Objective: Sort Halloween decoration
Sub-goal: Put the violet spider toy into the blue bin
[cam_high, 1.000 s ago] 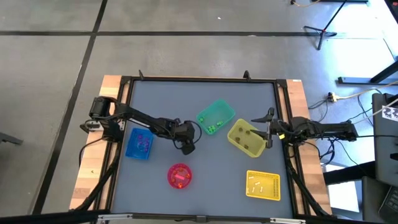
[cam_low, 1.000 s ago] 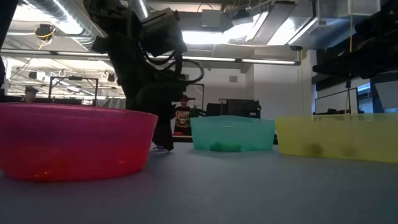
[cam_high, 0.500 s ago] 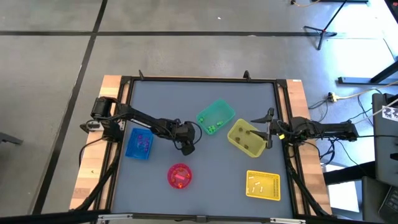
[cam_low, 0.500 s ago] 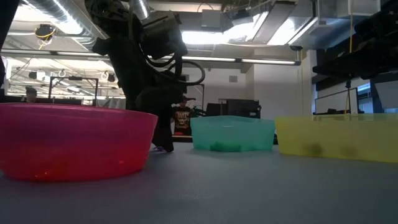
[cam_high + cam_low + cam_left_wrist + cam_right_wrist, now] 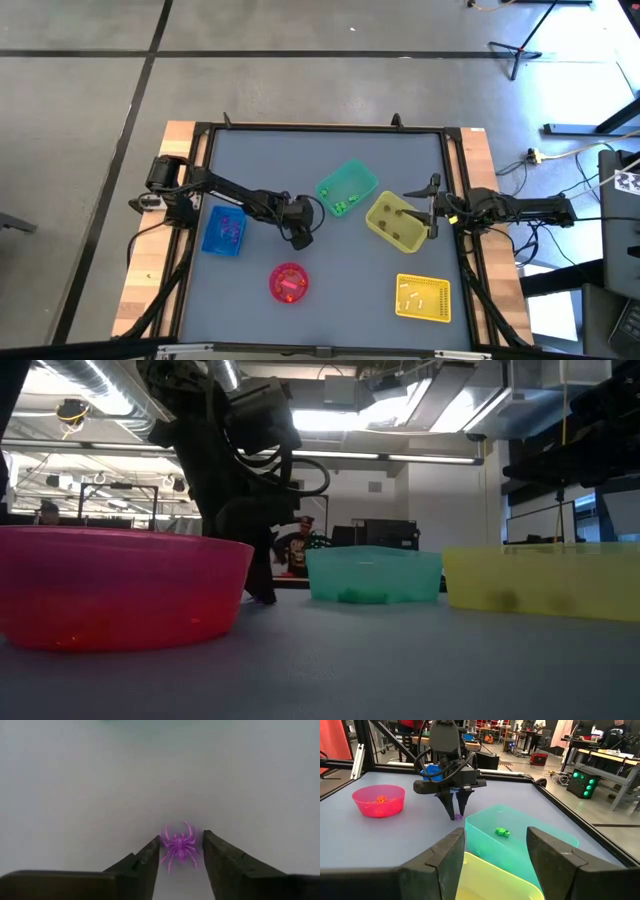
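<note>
Between pink bowl (image 5: 288, 282) and green bin (image 5: 346, 189): left gripper (image 5: 180, 851) straddling purple spider (image 5: 179, 848), unclenched.

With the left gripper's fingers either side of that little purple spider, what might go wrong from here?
The purple spider is tiny and flat on the table, so the left gripper may pinch only its legs and lose it. Its fingertips sit at the surface and may scrape it. The green bin stands close by.

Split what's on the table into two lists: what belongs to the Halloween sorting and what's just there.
Belongs to the job:
- purple spider, between the left gripper fingers
- green trinkets in the green bin
- orange trinkets in the pink bowl
- blue bin, yellow bins

Just there:
- right gripper, open, waiting over the bins
</note>
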### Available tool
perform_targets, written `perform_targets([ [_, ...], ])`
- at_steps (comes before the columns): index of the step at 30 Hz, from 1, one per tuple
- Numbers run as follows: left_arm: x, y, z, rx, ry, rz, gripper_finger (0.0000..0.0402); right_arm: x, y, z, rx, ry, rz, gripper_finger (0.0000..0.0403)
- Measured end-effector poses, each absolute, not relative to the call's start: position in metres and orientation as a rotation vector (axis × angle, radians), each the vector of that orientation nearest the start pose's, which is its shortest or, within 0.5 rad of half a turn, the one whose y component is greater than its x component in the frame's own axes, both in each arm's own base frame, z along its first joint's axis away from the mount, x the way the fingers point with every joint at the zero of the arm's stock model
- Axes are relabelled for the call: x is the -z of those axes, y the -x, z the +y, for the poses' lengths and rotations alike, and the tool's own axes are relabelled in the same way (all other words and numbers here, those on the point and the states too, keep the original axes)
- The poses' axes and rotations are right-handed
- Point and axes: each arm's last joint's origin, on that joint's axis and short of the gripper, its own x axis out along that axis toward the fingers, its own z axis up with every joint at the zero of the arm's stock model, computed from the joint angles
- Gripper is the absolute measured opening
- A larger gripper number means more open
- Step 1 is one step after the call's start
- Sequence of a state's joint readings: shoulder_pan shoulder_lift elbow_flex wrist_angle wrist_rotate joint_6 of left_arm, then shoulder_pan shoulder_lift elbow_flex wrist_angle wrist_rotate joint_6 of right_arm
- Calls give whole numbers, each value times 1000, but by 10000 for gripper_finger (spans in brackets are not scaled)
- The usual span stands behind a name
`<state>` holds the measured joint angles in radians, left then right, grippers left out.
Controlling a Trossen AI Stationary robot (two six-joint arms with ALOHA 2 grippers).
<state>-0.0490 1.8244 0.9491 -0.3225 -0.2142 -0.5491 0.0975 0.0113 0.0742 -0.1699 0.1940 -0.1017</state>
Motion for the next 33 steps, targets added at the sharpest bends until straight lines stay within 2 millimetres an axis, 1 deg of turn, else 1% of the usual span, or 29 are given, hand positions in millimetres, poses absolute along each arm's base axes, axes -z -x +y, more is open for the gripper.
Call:
perform_targets([
  [8, -120, -324, -10, -459, 326, 1111, 74, -171, -92, 3, 91, 117, 111, 214],
  [13, -119, -324, -10, -459, 326, 1113, 54, -171, -92, 3, 92, 117, 111, 214],
  [22, -121, -324, -11, -425, 353, 1120, 46, -171, -92, 3, 92, 117, 111, 214],
  [33, -136, -319, -9, -413, 364, 1095, 46, -171, -93, 4, 86, 117, 112, 214],
])
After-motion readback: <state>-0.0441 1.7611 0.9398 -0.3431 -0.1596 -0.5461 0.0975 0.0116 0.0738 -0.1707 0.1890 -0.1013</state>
